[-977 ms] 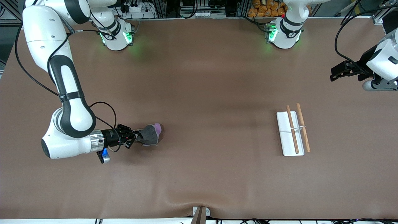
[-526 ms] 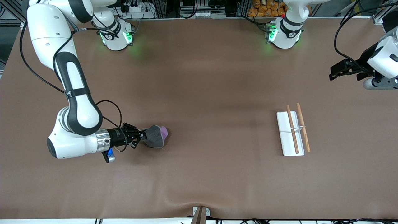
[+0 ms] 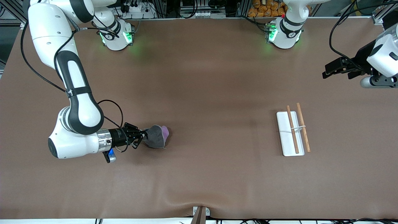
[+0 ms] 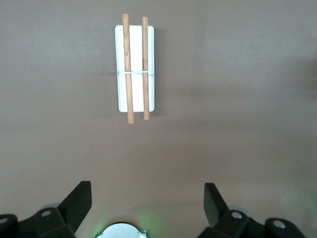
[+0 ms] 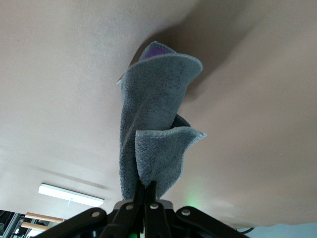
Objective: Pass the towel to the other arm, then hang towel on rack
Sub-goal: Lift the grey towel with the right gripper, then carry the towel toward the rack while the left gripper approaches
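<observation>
Your right gripper [image 3: 143,137] was clamped tight on the towel [image 3: 157,139], with its fingers [image 5: 146,194] pinched together on a gathered edge of the cloth. The towel hung out from those fingertips in loose grey folds, and a patch of its purple side [image 3: 165,131] showed at the end away from the gripper. Whether the towel was touching the brown table [image 3: 205,93] under it or hanging just clear, you could not tell. The gripper slanted about halfway between level and straight down above the right arm's end of the table, pointing toward the left arm's end.

Your left gripper [image 3: 328,72] waited up in the air over the left arm's end of the table, its fingers [image 4: 79,201] spread wide apart with nothing between them. The rack [image 3: 293,130] lay flat on the table below that gripper, well apart from the towel. Its two wooden rods [image 4: 134,67] ran side by side over the white base [image 3: 284,137], and the thin white cross-wire [image 3: 298,127] crossed them about midway.
</observation>
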Tool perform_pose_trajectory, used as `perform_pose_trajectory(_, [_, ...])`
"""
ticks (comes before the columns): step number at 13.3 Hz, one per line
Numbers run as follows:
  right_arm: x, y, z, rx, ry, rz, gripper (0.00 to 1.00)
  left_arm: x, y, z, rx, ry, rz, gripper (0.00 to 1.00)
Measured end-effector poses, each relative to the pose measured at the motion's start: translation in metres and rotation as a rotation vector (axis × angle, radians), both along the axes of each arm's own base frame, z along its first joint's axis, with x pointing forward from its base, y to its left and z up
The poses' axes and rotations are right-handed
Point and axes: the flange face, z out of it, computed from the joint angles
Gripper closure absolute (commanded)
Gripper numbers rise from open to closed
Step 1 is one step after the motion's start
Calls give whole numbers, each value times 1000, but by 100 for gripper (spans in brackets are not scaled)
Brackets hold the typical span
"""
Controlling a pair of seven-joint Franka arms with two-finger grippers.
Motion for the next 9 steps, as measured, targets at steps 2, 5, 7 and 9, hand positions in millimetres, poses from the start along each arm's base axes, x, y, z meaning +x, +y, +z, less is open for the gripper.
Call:
perform_pose_trajectory(2, [0, 7, 4, -12, 22, -26, 100, 1, 0, -1, -3, 3, 0, 0])
perform_pose_trajectory(5, [0, 29, 20, -32, 48, -63, 100, 3, -1, -6, -4, 11, -2, 0])
perform_pose_trajectory(7, [-2, 55, 37, -43, 63, -88, 100, 5, -5, -9, -5, 14, -8, 0])
perform_pose_trajectory(9, [-7, 89, 55, -59, 78, -110, 100, 7, -8, -13, -5, 18, -1, 0])
